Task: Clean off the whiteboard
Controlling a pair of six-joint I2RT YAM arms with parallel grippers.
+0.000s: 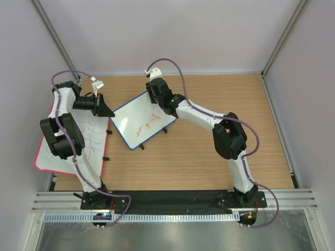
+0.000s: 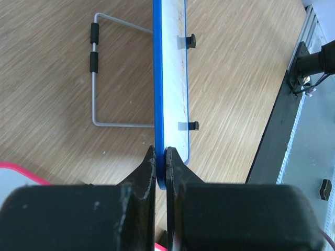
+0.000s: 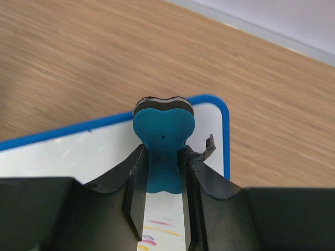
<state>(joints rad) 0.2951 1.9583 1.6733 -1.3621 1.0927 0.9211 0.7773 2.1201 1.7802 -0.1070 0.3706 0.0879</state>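
Observation:
The whiteboard point(image 1: 137, 121) with the dark blue frame lies at the table's middle, with red and yellow scribbles point(image 1: 149, 123) on its right half. My left gripper point(image 1: 108, 112) is shut on its left corner. In the left wrist view my gripper point(image 2: 161, 151) pinches the blue frame edge point(image 2: 159, 78). My right gripper point(image 1: 154, 98) is over the board's far corner, shut on a teal eraser point(image 3: 163, 137). In the right wrist view my gripper point(image 3: 163, 151) holds the eraser's head at the board's point(image 3: 68, 151) rounded corner. Scribbles point(image 3: 159, 230) show between the fingers.
A larger pink-framed whiteboard point(image 1: 65, 151) with purple scribbles lies at the left edge, partly under my left arm. A small silver-white camera mount sits on my left wrist. A wire stand point(image 2: 94, 78) lies behind the blue board. The black base rail point(image 2: 275, 136) runs along the near side.

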